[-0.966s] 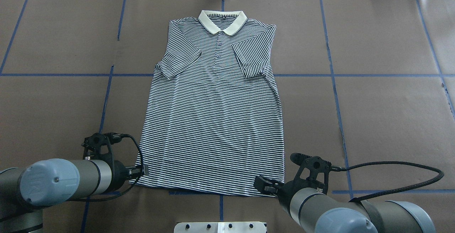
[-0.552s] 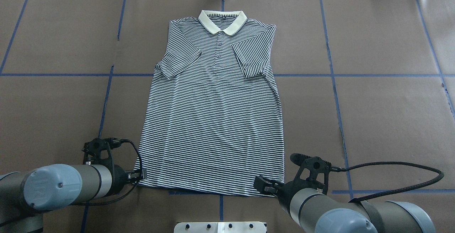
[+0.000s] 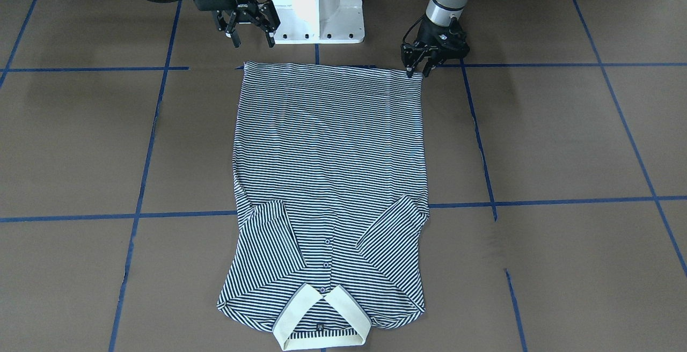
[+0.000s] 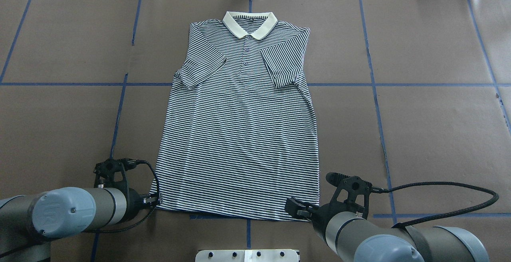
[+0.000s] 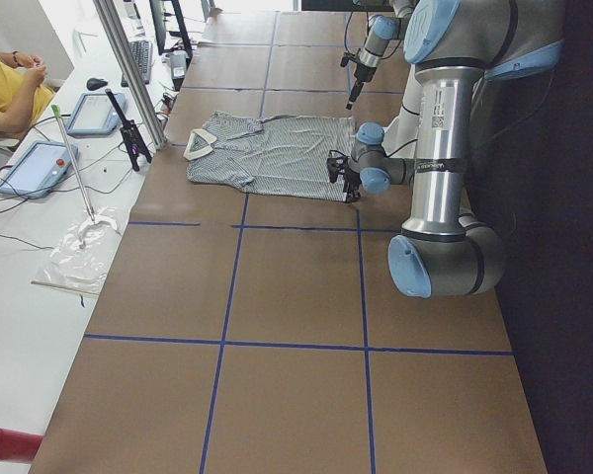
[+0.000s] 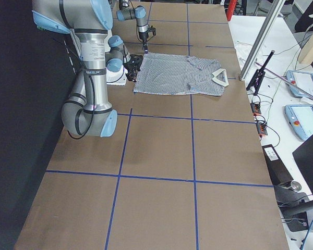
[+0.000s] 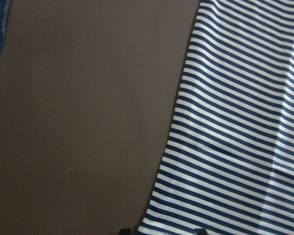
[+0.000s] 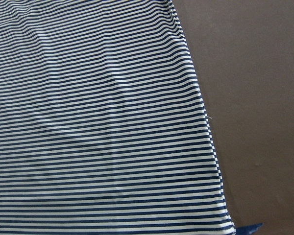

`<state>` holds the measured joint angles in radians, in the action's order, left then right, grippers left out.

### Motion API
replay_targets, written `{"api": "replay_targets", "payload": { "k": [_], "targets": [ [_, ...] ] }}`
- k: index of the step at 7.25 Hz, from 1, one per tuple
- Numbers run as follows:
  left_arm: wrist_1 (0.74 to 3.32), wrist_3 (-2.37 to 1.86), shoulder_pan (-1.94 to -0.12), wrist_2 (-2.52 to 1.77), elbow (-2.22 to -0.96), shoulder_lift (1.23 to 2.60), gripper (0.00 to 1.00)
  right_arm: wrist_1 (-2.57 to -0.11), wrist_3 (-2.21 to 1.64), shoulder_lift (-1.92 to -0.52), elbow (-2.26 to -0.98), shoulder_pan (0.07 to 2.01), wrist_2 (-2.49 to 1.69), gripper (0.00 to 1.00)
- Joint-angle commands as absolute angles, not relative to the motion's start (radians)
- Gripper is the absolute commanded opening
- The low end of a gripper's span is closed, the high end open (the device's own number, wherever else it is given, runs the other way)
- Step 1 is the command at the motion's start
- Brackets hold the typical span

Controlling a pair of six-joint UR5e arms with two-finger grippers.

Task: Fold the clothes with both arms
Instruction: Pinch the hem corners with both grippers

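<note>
— Where is the shirt (image 4: 239, 134)?

— It lies flat on the bench (image 4: 439, 134), front side up. The collar (image 4: 250, 24) is far from the robot and the hem (image 4: 235, 215) is near it. Both sleeves (image 4: 199, 72) are tucked in over the chest.

— Is it hard to lift?

— I think not. It looks thin, soft and light. It will flop and sag, so one pinch is not enough. The best spots look like the two hem corners, one for each arm, lifted together.

— Are the tools holding it?

— Not yet. The left tool (image 3: 417, 73) is low at its hem corner, fingers spread, with the corner between them. The right tool (image 3: 253, 42) is spread wide too, just beside its corner and not touching.

— What has changed from a second ago?

— The left arm has slid back along the shirt's side, toward the robot, to reach that corner. The right arm has stayed put. The shirt has hardly moved.
</note>
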<state>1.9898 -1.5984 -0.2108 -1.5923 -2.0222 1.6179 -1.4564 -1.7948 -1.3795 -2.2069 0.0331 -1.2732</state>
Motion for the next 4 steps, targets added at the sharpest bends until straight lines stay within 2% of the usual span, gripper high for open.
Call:
{"api": "replay_targets", "payload": {
  "k": [1, 2, 3, 4],
  "targets": [
    [1.990, -1.598, -0.210, -1.592, -2.020, 1.618, 0.51, -1.457, -1.795, -1.381, -2.207, 0.034, -1.273, 0.96],
    [1.990, -1.598, -0.210, -1.592, -2.020, 1.620, 0.47, -1.457, -1.793, -1.381, -2.207, 0.034, -1.273, 0.96],
    [1.990, -1.598, -0.210, -1.592, -2.020, 1.621, 0.37, -1.456, -1.793, -1.379, -2.207, 0.034, -1.273, 0.96],
    [1.990, -1.598, -0.210, -1.594, -2.020, 1.623, 0.12, -1.456, -1.792, -1.381, -2.206, 0.034, -1.275, 0.96]
  ]
}}
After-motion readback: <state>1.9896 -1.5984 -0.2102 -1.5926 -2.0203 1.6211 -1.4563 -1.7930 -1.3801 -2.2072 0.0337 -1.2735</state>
